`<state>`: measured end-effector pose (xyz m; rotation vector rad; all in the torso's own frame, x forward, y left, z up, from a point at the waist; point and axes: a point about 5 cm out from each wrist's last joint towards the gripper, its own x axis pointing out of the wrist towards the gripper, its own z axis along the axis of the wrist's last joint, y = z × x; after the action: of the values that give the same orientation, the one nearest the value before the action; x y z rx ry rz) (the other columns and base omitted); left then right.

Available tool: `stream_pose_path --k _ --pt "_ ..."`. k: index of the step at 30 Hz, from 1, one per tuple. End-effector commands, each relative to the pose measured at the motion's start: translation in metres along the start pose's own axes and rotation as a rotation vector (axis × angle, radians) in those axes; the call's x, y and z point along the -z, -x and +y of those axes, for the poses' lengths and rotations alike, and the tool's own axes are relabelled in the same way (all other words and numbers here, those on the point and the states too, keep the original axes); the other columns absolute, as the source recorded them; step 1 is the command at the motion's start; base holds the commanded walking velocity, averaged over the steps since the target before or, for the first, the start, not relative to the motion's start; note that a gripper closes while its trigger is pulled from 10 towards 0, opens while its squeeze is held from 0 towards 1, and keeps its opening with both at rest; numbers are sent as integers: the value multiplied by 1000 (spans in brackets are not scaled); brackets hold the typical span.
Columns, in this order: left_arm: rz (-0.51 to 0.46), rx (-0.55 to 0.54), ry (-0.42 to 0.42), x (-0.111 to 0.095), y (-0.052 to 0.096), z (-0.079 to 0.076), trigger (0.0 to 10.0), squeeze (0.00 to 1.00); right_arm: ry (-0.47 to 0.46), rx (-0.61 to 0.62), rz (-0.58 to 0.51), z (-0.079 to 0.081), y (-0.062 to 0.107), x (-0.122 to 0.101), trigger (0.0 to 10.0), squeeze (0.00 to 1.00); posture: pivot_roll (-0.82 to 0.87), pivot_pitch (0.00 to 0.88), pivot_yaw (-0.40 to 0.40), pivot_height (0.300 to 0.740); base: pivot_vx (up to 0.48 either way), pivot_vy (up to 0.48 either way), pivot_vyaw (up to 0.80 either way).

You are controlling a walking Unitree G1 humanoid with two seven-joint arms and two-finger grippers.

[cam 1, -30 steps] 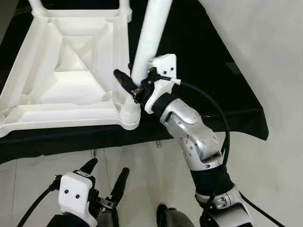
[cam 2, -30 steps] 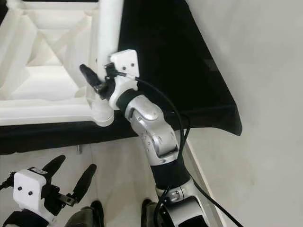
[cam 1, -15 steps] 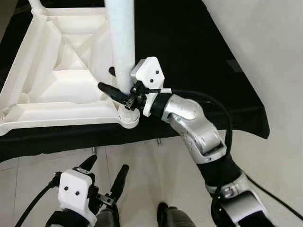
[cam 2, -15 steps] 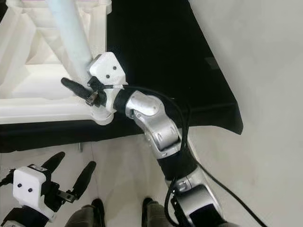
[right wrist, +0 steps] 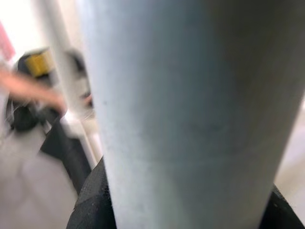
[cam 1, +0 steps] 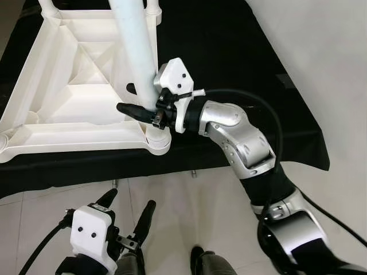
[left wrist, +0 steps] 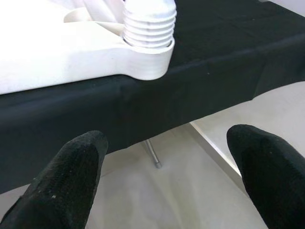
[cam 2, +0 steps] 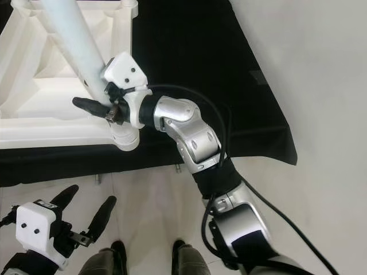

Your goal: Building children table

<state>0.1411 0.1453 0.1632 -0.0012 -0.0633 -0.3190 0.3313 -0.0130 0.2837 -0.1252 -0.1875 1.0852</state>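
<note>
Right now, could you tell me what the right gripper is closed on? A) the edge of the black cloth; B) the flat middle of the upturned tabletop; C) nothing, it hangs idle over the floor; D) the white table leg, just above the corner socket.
D: the right gripper has its black fingers either side of the leg, just above the threaded corner socket of the upturned tabletop.
</note>
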Motion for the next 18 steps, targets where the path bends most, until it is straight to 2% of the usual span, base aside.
stream_pose_path --k 1,3,4,6,10,12,13,16,18 --pt "21 -2 4 2 3 -2 10000 0 -243 84 303 1 11 77 10000 0 9 357 -82 740 0 0 0" --pt "24 -1 6 2 4 -2 10000 0 -355 202 280 3 11 84 10000 0 10 358 -76 740 0 0 0" --pt "24 -1 6 2 4 -2 10000 0 -355 202 280 3 11 84 10000 0 10 358 -76 740 0 0 0" --pt "26 1 7 2 5 -2 10000 0 -412 291 247 6 12 88 10000 0 10 356 -76 740 0 0 0" --pt "27 2 8 2 5 -2 10000 0 -422 324 220 7 12 89 10000 0 12 355 -75 740 0 0 0" --pt "28 1 8 3 4 -1 10000 0 -413 349 151 6 13 83 10000 0 11 345 -71 740 0 0 0" --pt "28 1 8 3 4 -1 10000 0 -413 349 151 6 13 83 10000 0 11 345 -71 740 0 0 0" --pt "24 -7 2 4 1 2 10000 0 -421 370 35 -4 13 67 10000 0 11 326 -68 740 0 0 0" --pt "22 -11 -1 4 1 3 10000 0 -426 371 8 -7 14 62 10000 0 11 326 -68 740 0 0 0"
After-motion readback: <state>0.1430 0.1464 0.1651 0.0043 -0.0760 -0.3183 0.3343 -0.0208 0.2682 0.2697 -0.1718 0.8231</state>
